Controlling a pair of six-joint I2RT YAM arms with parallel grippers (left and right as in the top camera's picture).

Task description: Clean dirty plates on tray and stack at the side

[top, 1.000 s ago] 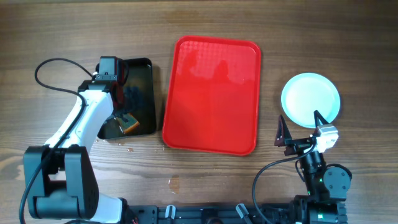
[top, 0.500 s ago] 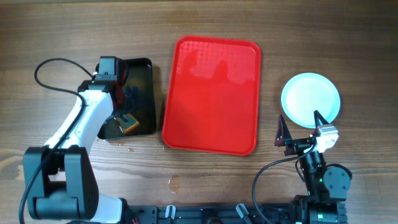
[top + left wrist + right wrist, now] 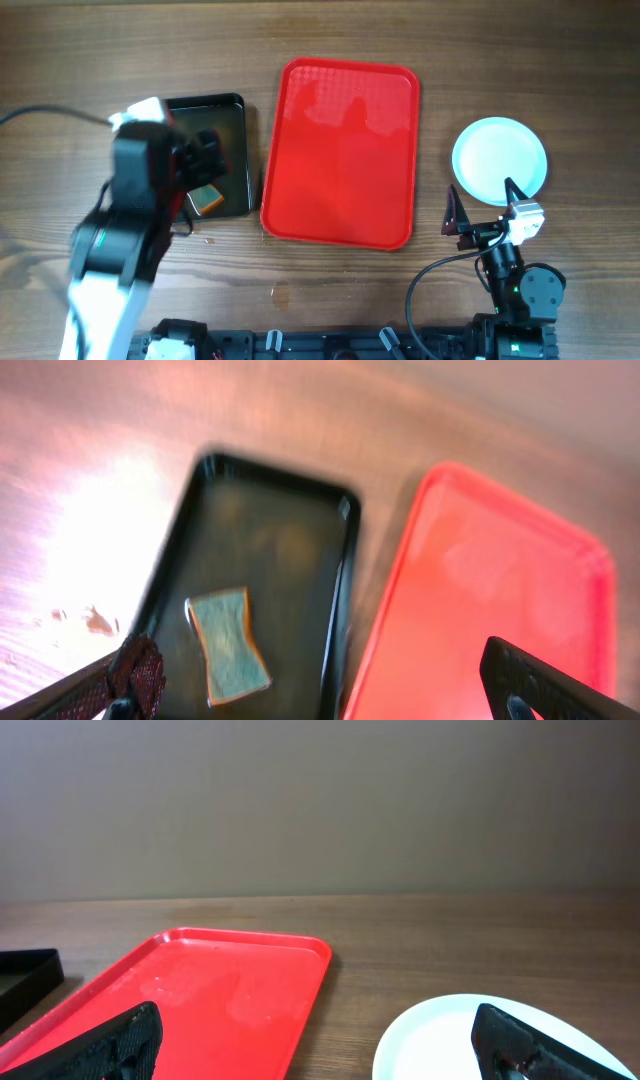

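The red tray [image 3: 340,150] lies in the middle of the table with nothing on it. It also shows in the left wrist view [image 3: 500,590] and the right wrist view [image 3: 200,990]. The pale plates [image 3: 499,160] sit as one round pile on the table right of the tray, seen partly in the right wrist view [image 3: 450,1040]. I cannot tell how many are in the pile. My left gripper [image 3: 203,152] is open and empty, raised above the black basin and blurred; in its own view [image 3: 325,695] the jaws stand wide apart. My right gripper [image 3: 481,205] is open and empty just in front of the plates [image 3: 320,1050].
A black basin [image 3: 235,140] stands left of the tray and holds a green and orange sponge [image 3: 207,199], also seen in the left wrist view [image 3: 230,645]. Small wet spots and crumbs lie on the wood in front of the basin [image 3: 210,240].
My left arm has lifted up out of the basin and turned, blurred by motion. The sponge stays in the basin. The right arm has not moved.
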